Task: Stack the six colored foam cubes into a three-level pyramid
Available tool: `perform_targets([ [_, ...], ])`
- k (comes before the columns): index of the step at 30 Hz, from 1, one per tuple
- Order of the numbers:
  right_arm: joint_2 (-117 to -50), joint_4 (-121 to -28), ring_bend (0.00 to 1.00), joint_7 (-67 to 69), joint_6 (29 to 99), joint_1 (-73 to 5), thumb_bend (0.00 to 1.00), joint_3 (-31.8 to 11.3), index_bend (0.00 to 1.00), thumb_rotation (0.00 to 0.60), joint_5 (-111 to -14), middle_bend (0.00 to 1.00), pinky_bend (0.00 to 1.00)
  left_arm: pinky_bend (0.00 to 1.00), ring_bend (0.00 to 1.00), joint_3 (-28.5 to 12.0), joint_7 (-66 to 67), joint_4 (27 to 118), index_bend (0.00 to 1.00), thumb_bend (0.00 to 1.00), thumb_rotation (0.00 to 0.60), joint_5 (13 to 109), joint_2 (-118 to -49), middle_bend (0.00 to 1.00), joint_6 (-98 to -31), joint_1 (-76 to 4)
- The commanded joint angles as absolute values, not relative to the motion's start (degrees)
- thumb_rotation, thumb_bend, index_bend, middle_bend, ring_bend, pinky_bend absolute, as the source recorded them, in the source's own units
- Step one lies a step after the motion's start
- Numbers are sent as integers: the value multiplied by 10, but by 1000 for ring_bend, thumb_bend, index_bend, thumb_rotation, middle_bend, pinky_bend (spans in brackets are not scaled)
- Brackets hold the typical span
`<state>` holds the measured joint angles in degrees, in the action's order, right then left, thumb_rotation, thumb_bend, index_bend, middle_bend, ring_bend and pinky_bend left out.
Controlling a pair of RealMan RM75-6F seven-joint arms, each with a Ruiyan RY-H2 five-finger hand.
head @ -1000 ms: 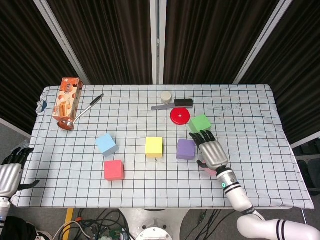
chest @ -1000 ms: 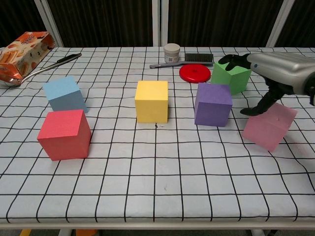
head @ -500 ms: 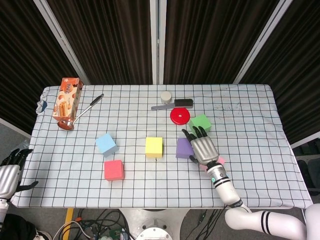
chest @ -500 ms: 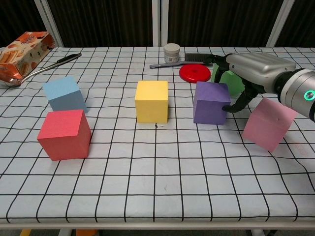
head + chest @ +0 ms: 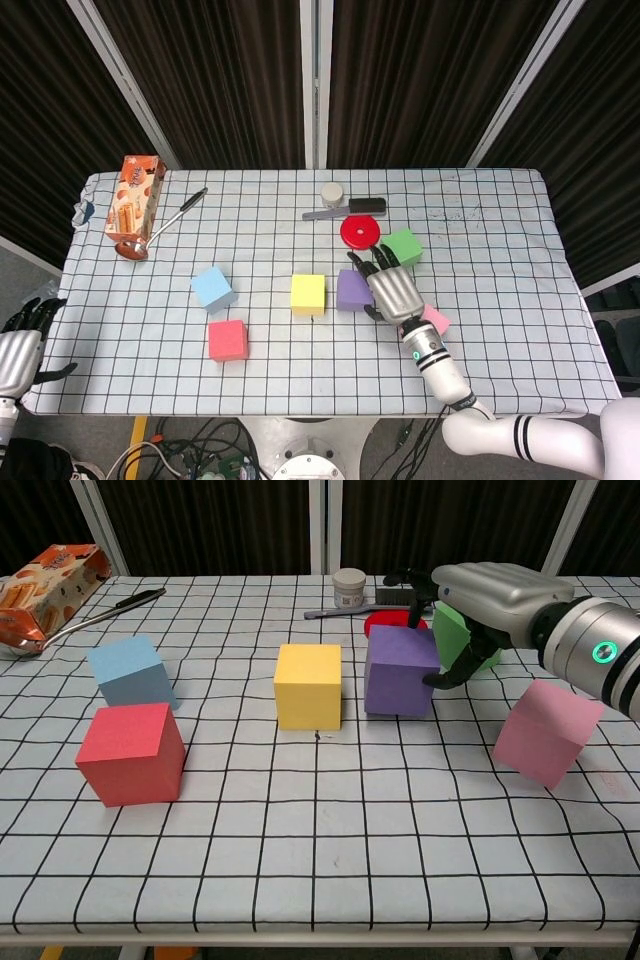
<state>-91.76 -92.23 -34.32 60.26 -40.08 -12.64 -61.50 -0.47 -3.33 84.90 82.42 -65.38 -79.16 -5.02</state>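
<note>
My right hand [image 5: 392, 292] [image 5: 490, 592] grips the purple cube [image 5: 350, 290] [image 5: 398, 670], its fingers over the cube's far top edge and its thumb on the right face. The purple cube stands just right of the yellow cube [image 5: 308, 294] [image 5: 308, 685], with a small gap between them. The green cube [image 5: 405, 245] [image 5: 452, 632] is partly hidden behind the hand. A pink cube [image 5: 435, 320] [image 5: 547, 732] sits tilted to the right of the hand. The blue cube [image 5: 213, 288] [image 5: 132, 670] and the red cube [image 5: 227, 340] [image 5: 131, 752] lie at the left. My left hand [image 5: 20, 345] hangs off the table's left corner, holding nothing.
A red disc [image 5: 361, 231] [image 5: 383, 625], a white jar [image 5: 332, 193] [image 5: 349, 586] and a brush [image 5: 352, 208] lie behind the purple cube. A snack box [image 5: 135, 195] and a ladle [image 5: 165, 222] lie at the far left. The checked tablecloth [image 5: 300, 390] covers the table.
My right hand swung left from the pink cube, took hold of the purple cube and moved it left toward the yellow cube. The pink cube stays behind, tilted.
</note>
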Motion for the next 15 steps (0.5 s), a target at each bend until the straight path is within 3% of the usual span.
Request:
perform_targets([
  [1, -936, -903, 0, -351, 595, -413, 239, -121, 0, 600, -619, 429, 0, 174, 62, -4, -34, 850, 111, 0, 600, 825, -652, 113, -792, -49],
  [15, -974, -859, 0, -340, 581, -437, 240, -115, 0, 600, -617, 429, 0, 174, 62, -3, -48, 838, 111, 0, 600, 825, -654, 113, -786, -50],
])
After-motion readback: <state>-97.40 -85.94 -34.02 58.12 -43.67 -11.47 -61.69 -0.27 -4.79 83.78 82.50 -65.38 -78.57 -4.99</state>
